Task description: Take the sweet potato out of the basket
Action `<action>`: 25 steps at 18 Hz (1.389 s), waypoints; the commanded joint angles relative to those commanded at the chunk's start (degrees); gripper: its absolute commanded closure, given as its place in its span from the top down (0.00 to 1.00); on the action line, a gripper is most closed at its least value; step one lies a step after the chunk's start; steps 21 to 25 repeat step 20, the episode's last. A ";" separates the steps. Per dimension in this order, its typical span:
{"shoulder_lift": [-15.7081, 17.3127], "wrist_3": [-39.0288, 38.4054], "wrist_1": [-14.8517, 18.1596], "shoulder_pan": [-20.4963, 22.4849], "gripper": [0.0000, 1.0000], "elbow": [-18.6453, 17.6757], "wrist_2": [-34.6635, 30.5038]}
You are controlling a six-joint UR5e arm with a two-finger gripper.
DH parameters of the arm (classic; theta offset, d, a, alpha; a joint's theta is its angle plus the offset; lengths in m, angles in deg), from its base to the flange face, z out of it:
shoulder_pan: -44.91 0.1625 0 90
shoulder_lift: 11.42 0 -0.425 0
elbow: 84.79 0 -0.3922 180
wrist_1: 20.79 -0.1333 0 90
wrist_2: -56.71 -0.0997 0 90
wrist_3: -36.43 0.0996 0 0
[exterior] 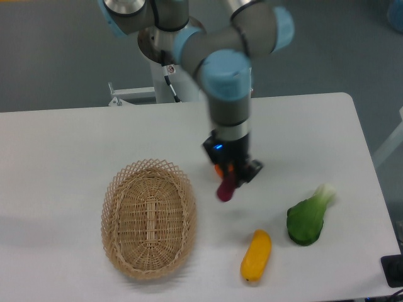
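Note:
The magenta-purple sweet potato [225, 188] hangs in the air to the right of the basket, its lower end poking out below the fingers. My gripper [230, 178] is shut on it, above the table between the basket and the green vegetable. The oval wicker basket [149, 217] sits at the front left with nothing in it. The arm's wrist hides most of the round orange fruit [218, 170] behind the gripper.
A yellow-orange oblong vegetable [255, 255] lies near the front edge, right of the basket. A green leafy vegetable [308, 216] lies at the right. The robot's base [165, 44] stands at the back of the white table [69, 145].

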 joint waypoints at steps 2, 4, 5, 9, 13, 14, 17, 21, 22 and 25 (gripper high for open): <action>0.26 3.79 1.58 2.64 0.31 0.88 0.00; 0.61 7.92 3.78 4.93 0.31 1.41 0.09; 0.70 9.24 4.13 5.81 0.31 1.41 0.09; 1.23 10.13 4.14 6.87 0.31 1.50 0.52; 1.41 10.05 4.14 7.48 0.32 1.50 2.19; 1.41 10.05 4.14 7.49 0.32 1.41 2.46; 1.93 10.05 4.14 7.49 0.32 1.15 3.25; 2.02 10.05 4.14 7.49 0.32 1.23 3.34; 2.02 10.05 4.14 7.49 0.32 1.23 3.34; 2.02 10.05 4.14 7.49 0.32 1.23 3.34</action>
